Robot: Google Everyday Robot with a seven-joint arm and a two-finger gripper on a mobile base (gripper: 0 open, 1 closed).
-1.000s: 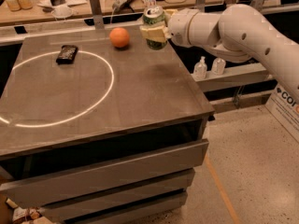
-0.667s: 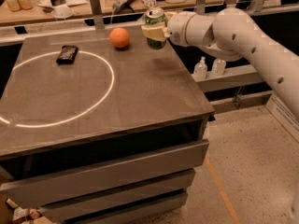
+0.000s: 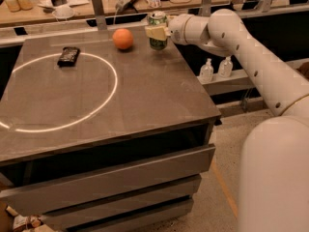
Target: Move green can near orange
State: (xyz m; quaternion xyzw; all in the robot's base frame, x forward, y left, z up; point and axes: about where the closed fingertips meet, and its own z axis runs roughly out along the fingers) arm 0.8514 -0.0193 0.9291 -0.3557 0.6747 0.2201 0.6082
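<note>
You have the gripper [image 3: 157, 32] at the far right corner of the table [image 3: 145, 95], with its arm reaching in from beyond the right edge. Its fingers are opening around the middle of the green can [image 3: 158, 19]. The can stands upright between them, silver top up. You cannot tell whether its base rests on the tabletop or hangs just above it. The orange [image 3: 123, 38] sits by the far edge, toward the left edge from the can, near it but clearly apart. Farther toward the far left corner lies a flat black packet [image 3: 68, 56], on the rim of a white ring of light [image 3: 117, 82] that covers the left half of the surface. Past the right edge, two small clear bottles [image 3: 206, 71] stand on a lower shelf.
</note>
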